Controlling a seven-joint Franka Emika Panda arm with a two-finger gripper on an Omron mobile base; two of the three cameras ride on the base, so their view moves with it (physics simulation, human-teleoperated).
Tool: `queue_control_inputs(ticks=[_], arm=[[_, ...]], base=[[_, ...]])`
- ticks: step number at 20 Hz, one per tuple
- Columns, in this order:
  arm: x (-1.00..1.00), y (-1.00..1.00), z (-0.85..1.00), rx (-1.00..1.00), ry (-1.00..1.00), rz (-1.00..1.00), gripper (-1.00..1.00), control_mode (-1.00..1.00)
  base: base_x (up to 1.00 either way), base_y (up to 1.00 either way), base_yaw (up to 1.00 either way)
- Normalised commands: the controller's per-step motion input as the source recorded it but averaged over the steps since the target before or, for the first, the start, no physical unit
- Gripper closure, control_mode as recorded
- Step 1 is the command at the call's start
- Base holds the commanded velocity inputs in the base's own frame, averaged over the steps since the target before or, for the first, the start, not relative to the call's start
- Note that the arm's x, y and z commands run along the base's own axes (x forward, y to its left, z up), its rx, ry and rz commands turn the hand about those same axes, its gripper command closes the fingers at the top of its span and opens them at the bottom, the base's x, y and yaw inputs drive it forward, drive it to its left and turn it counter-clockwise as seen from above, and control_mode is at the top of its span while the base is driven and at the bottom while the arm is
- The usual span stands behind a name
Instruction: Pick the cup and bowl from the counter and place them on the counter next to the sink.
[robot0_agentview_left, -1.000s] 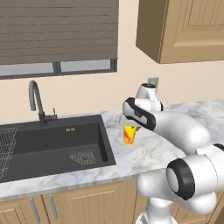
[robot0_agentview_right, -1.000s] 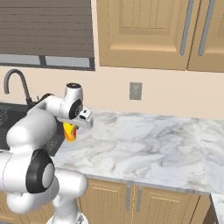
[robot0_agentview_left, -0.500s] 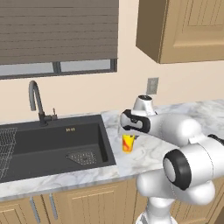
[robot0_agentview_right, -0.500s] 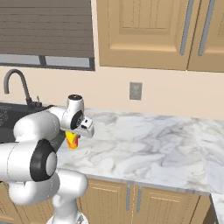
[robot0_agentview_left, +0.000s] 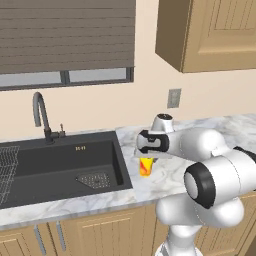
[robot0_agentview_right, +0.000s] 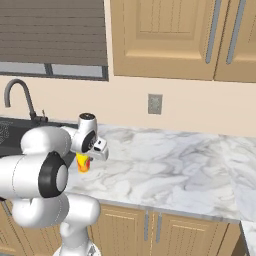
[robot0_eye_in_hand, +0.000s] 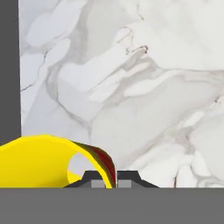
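At centre frame, the end effector (robot0_eye_in_hand: 111, 178) pinches the cup (robot0_agentview_left: 145, 166) by its rim; early release beside the sink (robot0_agentview_left: 60, 165) could tip it onto the bench (robot0_agentview_left: 165, 182).

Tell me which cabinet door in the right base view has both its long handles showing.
The upper cabinet door directly above the wall outlet: a handle runs along its right edge, beside its neighbour's handle.
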Motion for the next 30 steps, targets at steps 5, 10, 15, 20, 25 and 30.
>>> queue_control_inputs(ticks=[5,10,15,20,25,30], arm=[[0.00,0.00,0.00,0.00,0.00,0.00,-1.00,-1.00],[-0.01,0.00,0.00,0.00,0.00,0.00,-1.00,-1.00],[-0.39,0.10,0.29,0.00,0.00,0.00,-1.00,-1.00],[-0.27,0.08,0.30,0.00,0.00,0.00,-1.00,-1.00],[-0.06,0.06,0.59,0.00,0.03,-0.01,-1.00,-1.00],[-0.17,0.00,0.74,0.00,0.13,-0.01,-1.00,-1.00]], base=[[0.00,0.00,0.00],[0.00,0.00,0.00],[0.00,0.00,0.00],[0.00,0.00,0.00],[0.00,0.00,0.00],[0.00,0.00,0.00]])
